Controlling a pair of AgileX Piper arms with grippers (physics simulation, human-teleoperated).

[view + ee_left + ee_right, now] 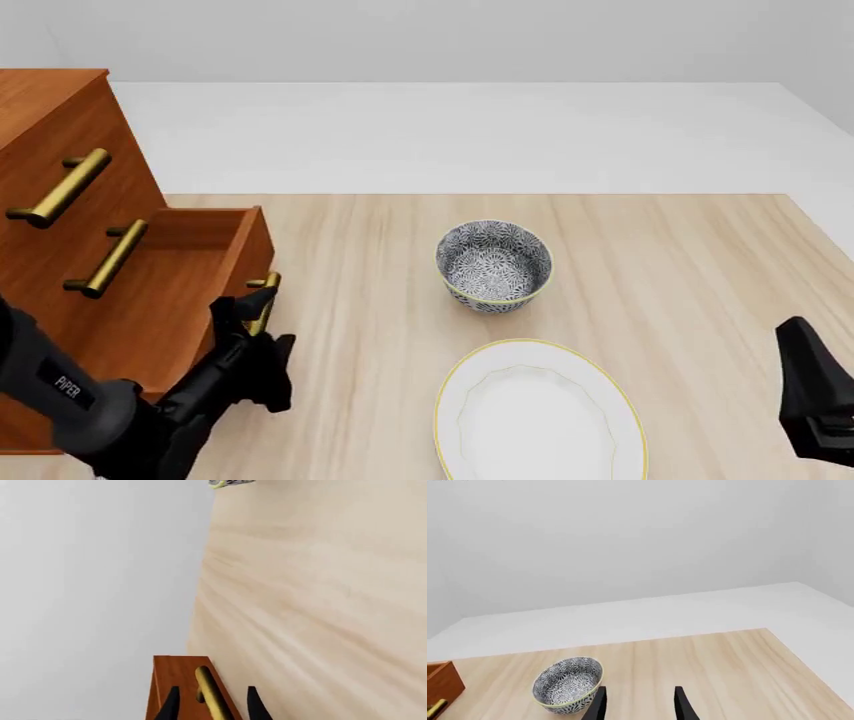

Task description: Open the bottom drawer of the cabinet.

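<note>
Here, bottom drawer (200, 262) pulled out rightward, left hand (256, 318) at handle (263, 300)

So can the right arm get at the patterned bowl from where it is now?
Probably yes. The right pincer is open with nothing in it, and the patterned bowl stands on bare table with nothing between them.

The front view looks forward and down from above the arms' side, taking in the pale wooden table (667, 250), the reddish-brown wooden cabinet (54, 130) at left and the blue-patterned bowl (494, 265); the left wrist view sits close on the pulled-out drawer's brass bar handle (212, 695); the right wrist view faces across the table, sharing the bowl (568, 683).
</note>
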